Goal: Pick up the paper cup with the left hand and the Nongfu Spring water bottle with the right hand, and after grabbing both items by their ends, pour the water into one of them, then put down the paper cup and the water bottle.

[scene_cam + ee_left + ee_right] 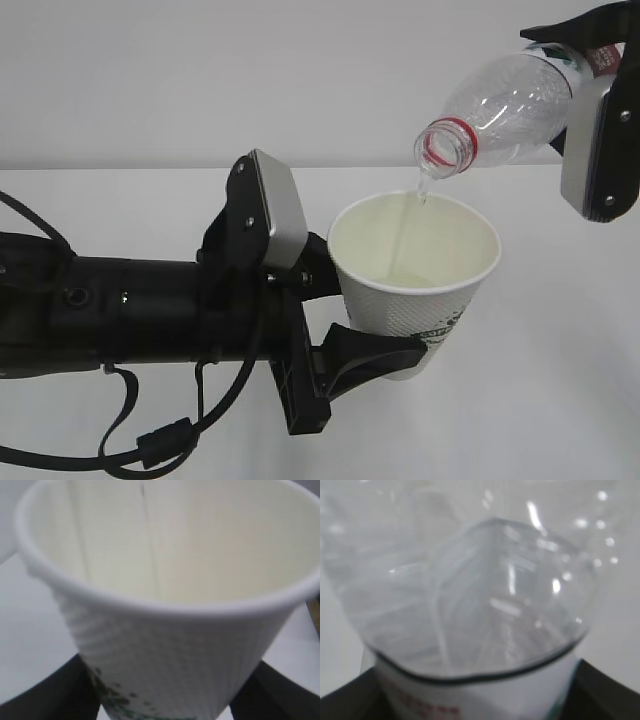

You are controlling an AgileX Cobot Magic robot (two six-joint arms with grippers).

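Water (412, 205) falls in a thin clear stream from the Nongfu Spring water bottle (500, 105) into the paper cup (415, 280), at the centre of the exterior view.

The bottle lies tilted across the upper right of the frame. Its long axis runs from the upper right corner down toward the middle, with the open, red-ringed mouth pointing down and left, just above the cup's rim. The right hand's claw (590, 100) grips the bottle at its labelled upper end, at the right edge of the frame, jaws spread to the bottle's width; a grey plate shows on its side. In the right wrist view the clear ribbed body (480, 595) fills the frame, blurred, with the label at the bottom edge.

The cup stands nearly upright, its long axis close to vertical, leaning slightly to the right, open mouth facing up. A little water shows at the bottom of its cream inside. The left hand's claw (355, 320) reaches in from the left of the frame and holds the cup low on its wall, one jaw behind and one in front. In the left wrist view the cup (165, 645) fills the frame, dark jaws at both lower corners.

The white table (560, 400) lies bare to the right of and below the cup. The bottle's far end is cut off by the top right frame edge.
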